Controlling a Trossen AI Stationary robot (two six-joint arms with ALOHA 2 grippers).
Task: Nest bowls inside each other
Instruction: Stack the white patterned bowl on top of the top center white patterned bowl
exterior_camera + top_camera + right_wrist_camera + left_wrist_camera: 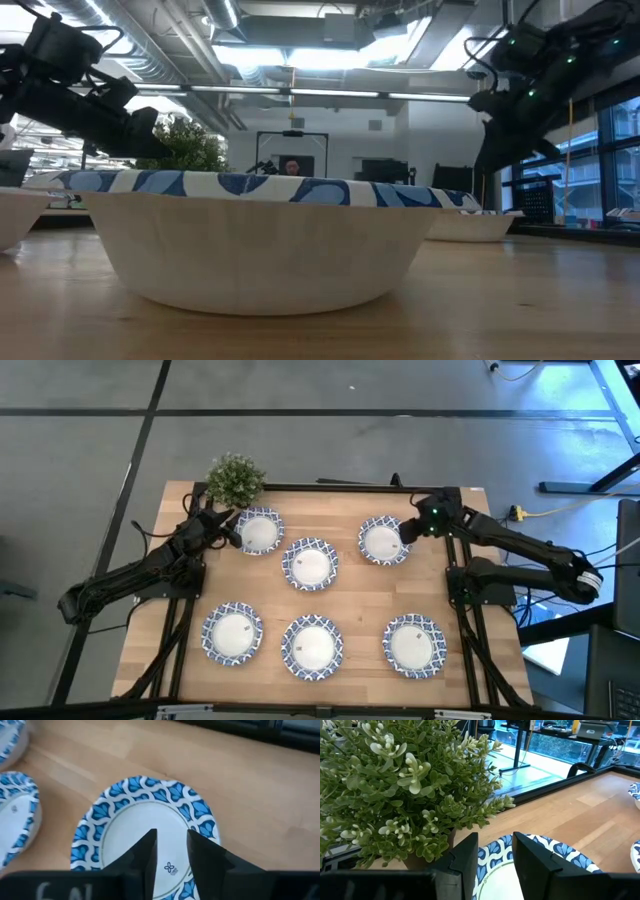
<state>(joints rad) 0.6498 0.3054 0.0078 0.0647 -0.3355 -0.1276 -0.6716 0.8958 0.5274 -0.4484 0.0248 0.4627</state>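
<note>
Evidently poised to grasp rims, left gripper (232, 532) and right gripper (405, 530), fingers slightly apart, hover over far blue-patterned white paper bowls (259, 530).

Bright even light, glaring ceiling lamps (300, 55)

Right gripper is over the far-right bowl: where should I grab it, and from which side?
Take the far-right bowl by its patterned rim on the edge nearest the right gripper, coming down from above, one finger inside and one outside. It sits flat and shallow, so only the raised rim offers a pinch.
</note>
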